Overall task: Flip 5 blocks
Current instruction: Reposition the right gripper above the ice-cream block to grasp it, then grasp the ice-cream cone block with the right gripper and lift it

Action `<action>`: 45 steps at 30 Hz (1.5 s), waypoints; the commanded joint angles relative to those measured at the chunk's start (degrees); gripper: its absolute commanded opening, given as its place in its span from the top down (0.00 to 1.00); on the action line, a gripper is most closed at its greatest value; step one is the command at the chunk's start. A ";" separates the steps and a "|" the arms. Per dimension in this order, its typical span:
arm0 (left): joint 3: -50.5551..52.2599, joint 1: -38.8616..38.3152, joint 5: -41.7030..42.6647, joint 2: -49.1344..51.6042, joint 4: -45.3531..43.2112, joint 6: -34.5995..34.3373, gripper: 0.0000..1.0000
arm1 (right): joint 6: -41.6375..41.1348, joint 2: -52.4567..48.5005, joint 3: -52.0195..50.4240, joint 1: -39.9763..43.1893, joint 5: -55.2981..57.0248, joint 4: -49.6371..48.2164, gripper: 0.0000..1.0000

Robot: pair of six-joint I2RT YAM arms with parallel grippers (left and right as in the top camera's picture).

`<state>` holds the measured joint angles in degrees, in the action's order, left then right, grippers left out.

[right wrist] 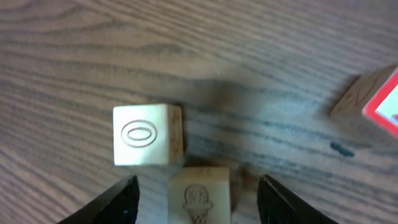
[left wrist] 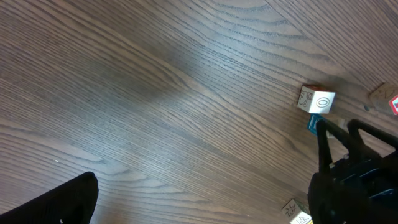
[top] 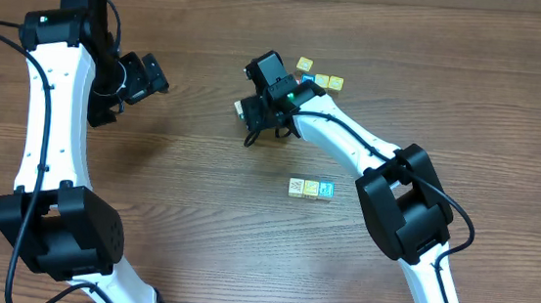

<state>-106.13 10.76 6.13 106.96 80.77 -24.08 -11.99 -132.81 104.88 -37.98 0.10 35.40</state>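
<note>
Soft even light on tabletop [top: 196, 214], pale glare streak in left wrist view. Faint shadow right of O block [right wrist: 148, 134]; red-edged cube [right wrist: 382, 102] beyond blurred.

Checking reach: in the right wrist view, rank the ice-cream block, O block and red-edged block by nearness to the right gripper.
1. Ice-cream block, between the fingers of the right gripper.
2. O block, just beyond, left.
3. Red-edged block, far right edge.

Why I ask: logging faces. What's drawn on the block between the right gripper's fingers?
An ice-cream cone on the block; right wrist view.
</note>
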 commanded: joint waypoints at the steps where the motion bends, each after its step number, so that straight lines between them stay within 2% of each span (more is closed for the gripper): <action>1: 0.00 -0.02 -0.37 0.61 -0.02 -0.17 0.00 | -0.24 -0.42 -1.49 0.07 1.36 -0.94 0.42; 7: 0.00 -0.02 -0.37 0.61 -0.02 -0.20 0.00 | -0.26 -0.42 -2.93 0.07 1.31 -1.44 0.49; 12: 0.00 -0.02 -0.39 0.61 -0.04 -0.20 0.00 | -0.28 -0.13 -2.71 0.07 1.29 -0.98 0.63; 23: 0.00 -0.02 -0.37 0.61 -0.02 -0.17 0.00 | -1.16 8.20 0.52 -1.14 0.37 11.32 0.64; 32: 0.00 -0.02 -0.37 0.61 -0.02 -0.17 0.00 | -13.60 10.45 -0.31 -4.11 -1.73 24.37 0.66; 41: 0.00 -0.02 -0.39 0.61 -0.02 -0.20 0.00 | -22.38 10.40 -6.93 -7.76 -0.96 23.54 0.65; 45: 0.00 -0.02 -0.37 0.61 -0.02 -0.17 0.00 | -22.80 10.40 -10.60 -8.15 -0.63 21.44 0.65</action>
<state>-106.13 10.76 6.13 106.96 80.77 -24.08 -32.25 -123.37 96.47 -46.04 -1.23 57.98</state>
